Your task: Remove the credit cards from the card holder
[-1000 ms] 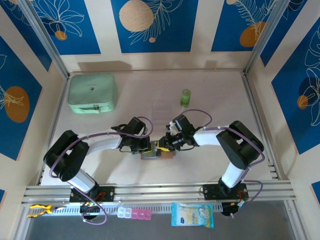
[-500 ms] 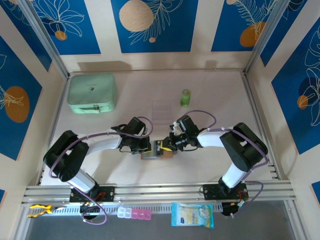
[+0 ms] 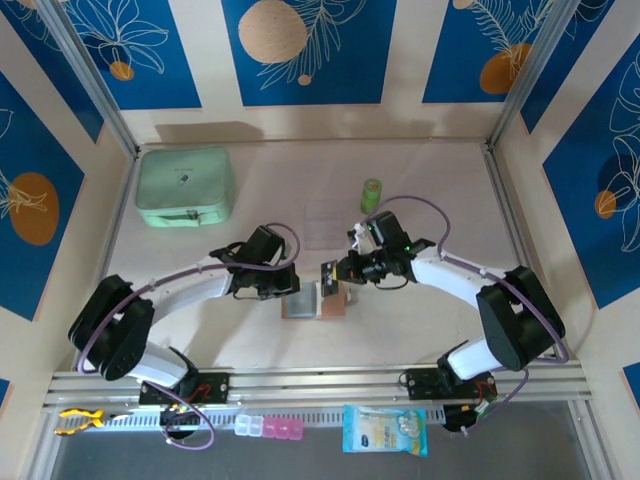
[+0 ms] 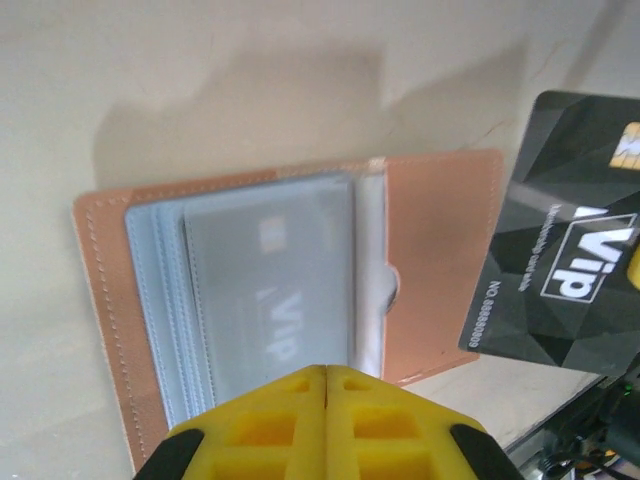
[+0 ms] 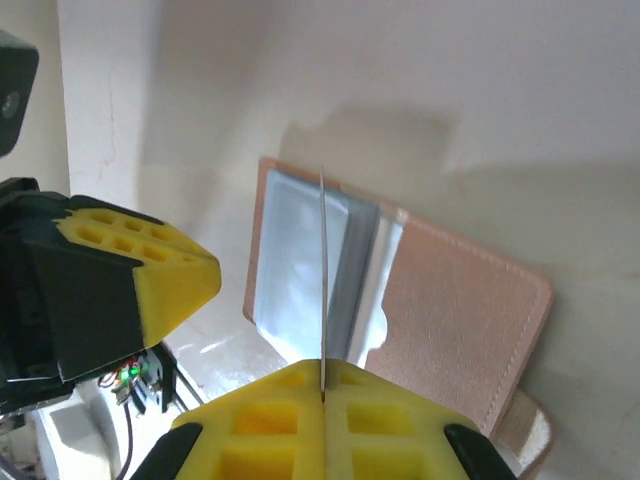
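Note:
The tan-pink card holder [image 3: 318,303] lies open on the table between my arms. In the left wrist view its grey-blue pocket panels [image 4: 160,300] hold a pale credit card [image 4: 275,300] printed "VIP". My left gripper [image 4: 327,368] is shut with nothing between its fingers, right over the holder's near edge [image 3: 294,287]. My right gripper [image 5: 322,366] is shut on a dark credit card [image 4: 570,250], which shows edge-on [image 5: 322,270] in its own view. That card hangs clear of the holder [image 5: 460,300], above its right half [image 3: 328,274].
A mint-green zip pouch [image 3: 185,186] sits at the back left. A clear plastic box [image 3: 322,222] and a small green bottle [image 3: 371,195] stand behind the holder. A pill box [image 3: 268,428] and a blue packet [image 3: 385,430] lie on the front rail.
My right gripper has closed on the dark card and drawn it up and back, out of the holder. The left gripper has stayed shut but lifted away from the holder's left edge.

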`<move>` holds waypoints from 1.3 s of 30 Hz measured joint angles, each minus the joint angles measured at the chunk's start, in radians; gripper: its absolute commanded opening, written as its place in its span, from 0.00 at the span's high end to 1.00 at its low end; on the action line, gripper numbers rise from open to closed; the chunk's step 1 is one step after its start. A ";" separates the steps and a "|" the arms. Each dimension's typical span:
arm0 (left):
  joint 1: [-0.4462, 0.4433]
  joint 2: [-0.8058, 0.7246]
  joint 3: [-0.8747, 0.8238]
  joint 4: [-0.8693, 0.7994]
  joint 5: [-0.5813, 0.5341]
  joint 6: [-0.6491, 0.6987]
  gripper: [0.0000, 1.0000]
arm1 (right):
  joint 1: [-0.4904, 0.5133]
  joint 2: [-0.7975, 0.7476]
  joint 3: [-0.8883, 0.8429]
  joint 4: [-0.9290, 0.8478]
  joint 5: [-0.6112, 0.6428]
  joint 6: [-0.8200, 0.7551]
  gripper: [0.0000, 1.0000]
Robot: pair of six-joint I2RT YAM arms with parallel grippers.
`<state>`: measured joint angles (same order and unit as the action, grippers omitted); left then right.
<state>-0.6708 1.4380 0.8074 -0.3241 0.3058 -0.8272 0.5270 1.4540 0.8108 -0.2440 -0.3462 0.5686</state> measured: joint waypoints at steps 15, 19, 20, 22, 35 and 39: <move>0.207 -0.082 0.005 -0.063 0.024 0.058 0.92 | -0.013 0.272 0.557 -0.436 0.294 -0.894 1.00; 0.240 -0.106 0.005 -0.076 0.035 0.076 0.91 | -0.008 0.376 0.713 -0.533 0.330 -1.070 1.00; 0.246 -0.109 0.005 -0.080 0.037 0.078 0.91 | -0.007 0.404 0.758 -0.555 0.336 -1.108 1.00; 0.255 -0.114 0.005 -0.084 0.042 0.079 0.91 | -0.006 0.451 0.836 -0.600 0.340 -1.168 1.00; 0.290 -0.128 0.005 -0.089 0.063 0.079 0.90 | -0.006 0.695 1.137 -0.823 0.339 -1.360 1.00; 0.294 -0.128 0.005 -0.089 0.069 0.087 0.90 | -0.006 0.729 1.177 -0.879 0.323 -1.381 1.00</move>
<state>-0.3767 1.3098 0.8127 -0.4126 0.3744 -0.7406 0.5213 2.1834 1.9877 -1.1225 -0.0231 -0.8124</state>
